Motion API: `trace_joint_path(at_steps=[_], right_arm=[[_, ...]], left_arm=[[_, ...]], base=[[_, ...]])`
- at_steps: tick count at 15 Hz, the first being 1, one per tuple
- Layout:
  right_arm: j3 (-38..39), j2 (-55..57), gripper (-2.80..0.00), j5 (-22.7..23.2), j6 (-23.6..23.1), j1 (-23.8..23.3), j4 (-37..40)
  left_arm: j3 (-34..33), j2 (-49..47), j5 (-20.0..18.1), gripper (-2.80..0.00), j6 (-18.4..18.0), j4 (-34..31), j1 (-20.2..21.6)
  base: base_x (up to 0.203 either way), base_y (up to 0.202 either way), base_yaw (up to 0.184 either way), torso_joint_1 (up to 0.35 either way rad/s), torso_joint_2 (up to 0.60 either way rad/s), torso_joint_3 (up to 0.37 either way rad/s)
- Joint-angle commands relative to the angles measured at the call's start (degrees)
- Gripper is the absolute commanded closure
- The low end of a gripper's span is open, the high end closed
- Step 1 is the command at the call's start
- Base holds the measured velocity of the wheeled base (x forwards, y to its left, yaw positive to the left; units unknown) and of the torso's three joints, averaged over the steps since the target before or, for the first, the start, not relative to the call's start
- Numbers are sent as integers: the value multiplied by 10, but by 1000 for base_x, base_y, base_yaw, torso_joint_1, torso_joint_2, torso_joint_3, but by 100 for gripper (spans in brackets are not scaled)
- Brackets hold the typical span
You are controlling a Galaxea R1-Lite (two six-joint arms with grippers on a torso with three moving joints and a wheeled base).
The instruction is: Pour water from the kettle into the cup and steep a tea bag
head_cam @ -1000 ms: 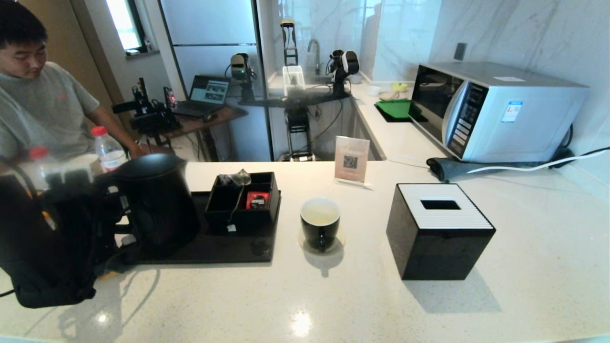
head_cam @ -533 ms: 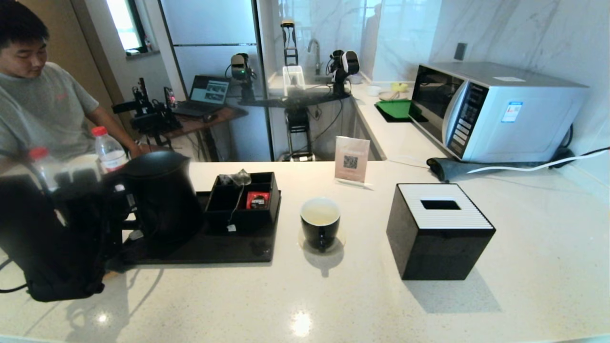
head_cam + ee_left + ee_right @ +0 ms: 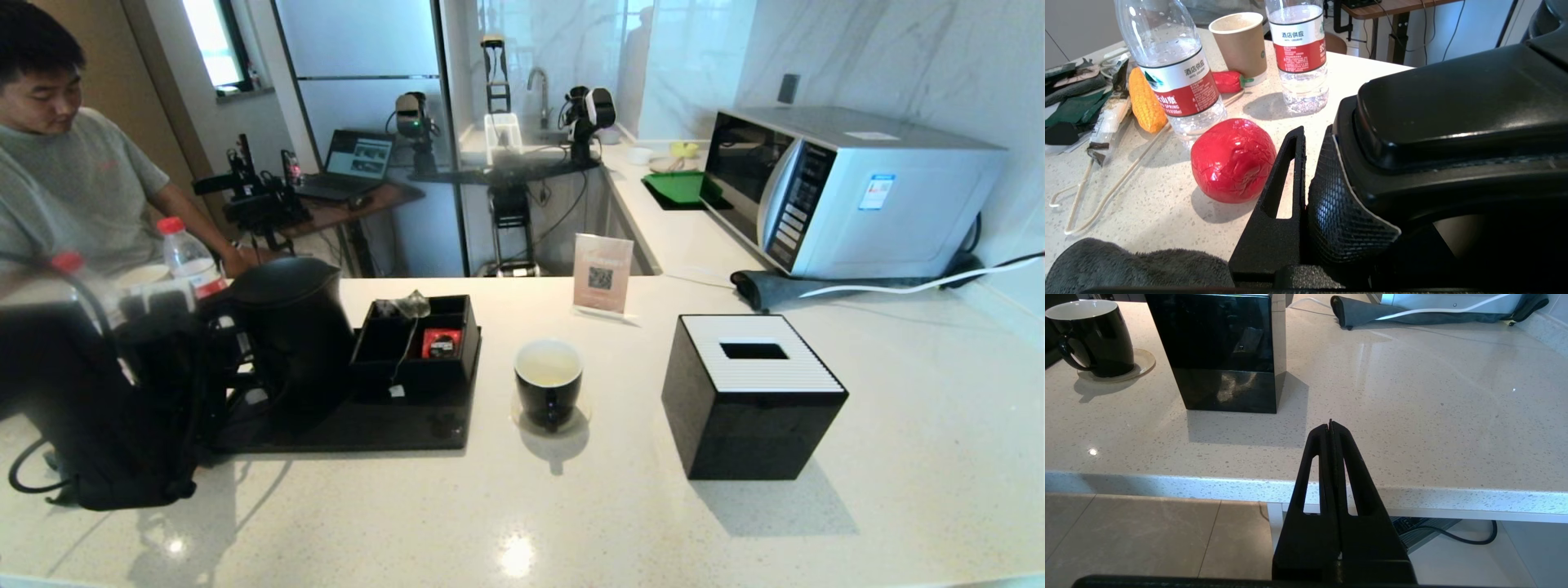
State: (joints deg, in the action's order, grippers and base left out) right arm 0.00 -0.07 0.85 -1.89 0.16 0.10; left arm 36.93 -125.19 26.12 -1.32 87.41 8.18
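Below the counter's near edge, right gripper (image 3: 1331,428) parked, jaws pressed fully together, holding nothing. On the counter (image 3: 571,506), left side: left gripper (image 3: 1306,171) clamped on the kettle (image 3: 294,343) handle, one finger either side. Kettle upright over the black tray (image 3: 367,429), tilted slightly; whether its base touches the tray, cannot tell. Cup (image 3: 549,384) on its coaster, right of the tray, well apart from the kettle. Tea bag (image 3: 412,306) draped over the organiser box (image 3: 416,347) behind. Tissue box (image 3: 755,396) further right. Microwave (image 3: 849,188) at the back.
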Motion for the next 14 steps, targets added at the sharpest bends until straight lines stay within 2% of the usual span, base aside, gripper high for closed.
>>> trace_joint_path(at_steps=[1,14], right_arm=[[0,1,0,0,0,0,0],[0,1,0,0,0,0,0]], left_arm=[[8,-12,2,0,0,25,2],[6,-19,3,0,-1,25,-2]], base=[[0,0,0,0,0,0],[0,0,0,0,0,0]])
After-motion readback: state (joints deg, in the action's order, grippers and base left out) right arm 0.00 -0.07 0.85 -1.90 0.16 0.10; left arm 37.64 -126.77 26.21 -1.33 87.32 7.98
